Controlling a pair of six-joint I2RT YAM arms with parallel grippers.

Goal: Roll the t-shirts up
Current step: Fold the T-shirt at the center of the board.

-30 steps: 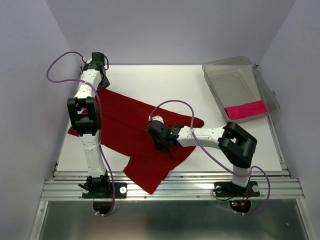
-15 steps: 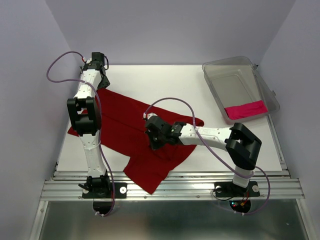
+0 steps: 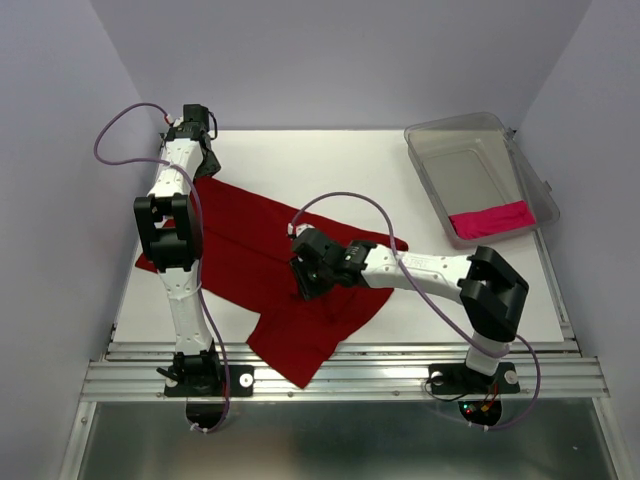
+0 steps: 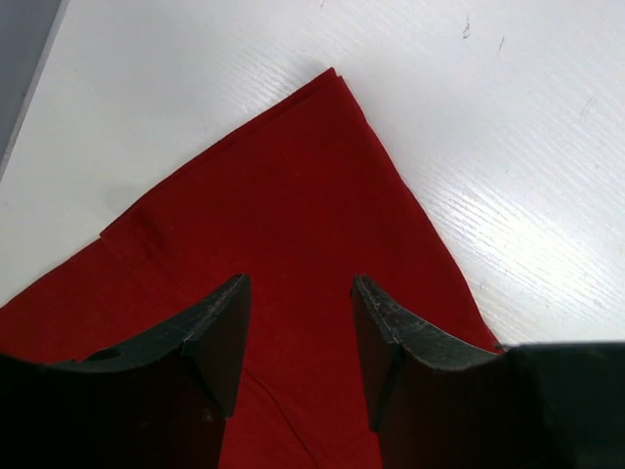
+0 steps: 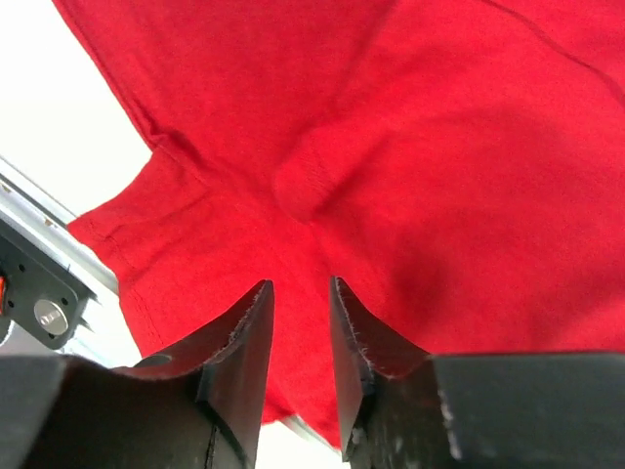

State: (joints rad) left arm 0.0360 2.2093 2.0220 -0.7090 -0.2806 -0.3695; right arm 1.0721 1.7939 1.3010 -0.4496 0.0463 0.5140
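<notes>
- Since 1 second ago, the right gripper has slid a little further left across the crimson t-shirt, its forearm stretching out flatter and its elbow swinging toward the right table edge; its jaws, pressed together then, now stand slightly apart.
- 2 t-shirts are in view: the crimson one lies spread and rumpled on the left and middle of the white table, 1 sleeve flap reaching the near edge; the magenta t-shirt lies as a small flat bundle at the near end of the clear plastic bin.
- 1 bin stands at the far right of the table, well apart from the crimson cloth.
- 2 arms are in view, 1 gripper each.
- Only the right wrist view shows a small raised pucker of cloth just ahead of the fingertips, with nothing between the narrowly parted jaws, and the aluminium rail at the near table edge.
- Only the left wrist view shows the shirt's far corner as a clean point on bare table, with the left gripper above it, jaws open and holding nothing.
- From above, the left arm stands tall along the left side, wrist tipped down at the far-left corner of the cloth.
- From above, the right arm lies low, reaching leftward from its base, wrist over the shirt's middle.
</notes>
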